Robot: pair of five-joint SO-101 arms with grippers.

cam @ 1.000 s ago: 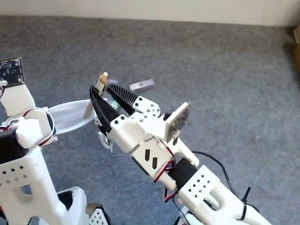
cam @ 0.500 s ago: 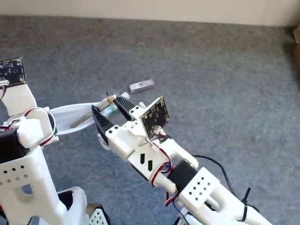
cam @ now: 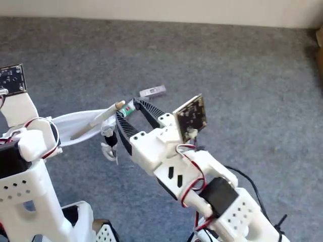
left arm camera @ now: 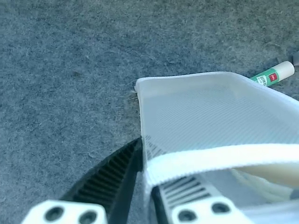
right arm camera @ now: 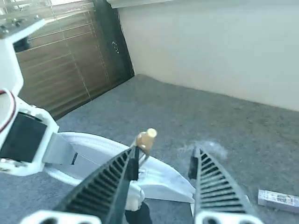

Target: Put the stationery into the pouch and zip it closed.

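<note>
My left gripper (left arm camera: 147,173) is shut on the near rim of the white mesh pouch (left arm camera: 210,116), holding its mouth open; in the high view this gripper (cam: 53,132) is at the left with the pouch (cam: 75,123) stretching right. A beige pencil-like stick (cam: 101,117) leans out of the pouch mouth, its tip (right arm camera: 145,136) beside one finger. My right gripper (cam: 128,108) stands open just right of the pouch, jaws wide apart (right arm camera: 165,150). A green-labelled glue stick (left arm camera: 274,74) lies by the pouch's far corner, between those fingers (cam: 129,108).
A small grey eraser-like block (cam: 152,92) lies on the grey carpet beyond the right gripper, also seen as a block (right arm camera: 278,199) in the right wrist view. The carpet (cam: 242,75) spreads open to the right. A wall and window blinds stand far behind.
The right gripper carried the beige stick down to the pouch mouth, let it go, and drew back to the right with its jaws open. The left arm kept still.
</note>
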